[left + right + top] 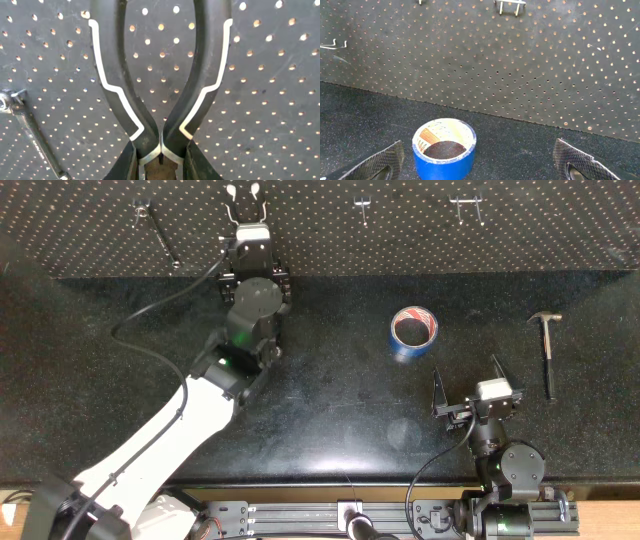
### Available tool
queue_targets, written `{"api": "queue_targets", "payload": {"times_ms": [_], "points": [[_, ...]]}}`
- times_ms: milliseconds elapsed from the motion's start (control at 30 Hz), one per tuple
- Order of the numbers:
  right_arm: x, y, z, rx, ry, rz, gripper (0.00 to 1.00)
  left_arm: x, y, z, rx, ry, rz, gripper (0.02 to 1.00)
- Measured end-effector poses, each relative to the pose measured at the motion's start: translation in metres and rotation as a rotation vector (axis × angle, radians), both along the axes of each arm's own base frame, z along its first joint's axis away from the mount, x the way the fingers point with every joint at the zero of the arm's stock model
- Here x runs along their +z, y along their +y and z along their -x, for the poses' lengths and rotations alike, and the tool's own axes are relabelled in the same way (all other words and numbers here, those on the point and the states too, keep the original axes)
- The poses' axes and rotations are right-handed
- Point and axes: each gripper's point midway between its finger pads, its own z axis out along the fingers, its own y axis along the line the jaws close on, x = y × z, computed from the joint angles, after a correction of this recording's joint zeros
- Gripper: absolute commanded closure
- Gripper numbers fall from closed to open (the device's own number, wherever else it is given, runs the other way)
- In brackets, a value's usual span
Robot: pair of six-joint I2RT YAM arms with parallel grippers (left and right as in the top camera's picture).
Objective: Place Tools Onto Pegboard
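Your left claw (161, 162) is clamped on the pliers (147, 132) at the pegboard (260, 75). Your right claw (477, 162) stands apart near the blue tape roll (442, 167) on the counter (330, 390).

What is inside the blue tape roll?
Inside the tape, just the black table shows through the hole, ringed by the tan inner wall. The near inner wall hides behind the rim.

The left tool (161, 164) hides the nose of the pliers (116, 100).

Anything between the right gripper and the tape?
Nothing visible. Bare table lies between the open right gripper and the tape; the hammer lies off to the side, clear of that line.
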Motion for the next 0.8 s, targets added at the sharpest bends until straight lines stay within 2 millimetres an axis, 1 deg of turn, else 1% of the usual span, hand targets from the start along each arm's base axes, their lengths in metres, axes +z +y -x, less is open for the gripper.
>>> {"api": "queue_targets", "payload": {"times_ms": [100,267,400,467,633,800], "points": [[0.000,0.000,0.000,0.000,0.000,0.000,0.025,0.005,0.004,0.000,0.002,-0.068,0.003,0.989],[0.000,0.000,0.000,0.000,0.000,0.000,0.025,-0.001,0.025,-0.003,0.044,-0.080,-0.009,0.989],[0.000,0.000,0.000,0.000,0.000,0.000,0.025,0.006,0.036,-0.010,0.045,-0.116,0.007,0.989],[0.000,0.000,0.000,0.000,0.000,0.000,0.025,0.008,0.035,-0.015,0.035,-0.140,0.019,0.989],[0.000,0.000,0.000,0.000,0.000,0.000,0.025,-0.011,0.024,-0.024,-0.014,-0.108,0.007,0.991],[0.000,0.000,0.000,0.000,0.000,0.000,0.025,-0.018,0.016,-0.026,-0.053,-0.093,0.005,0.991]]}}
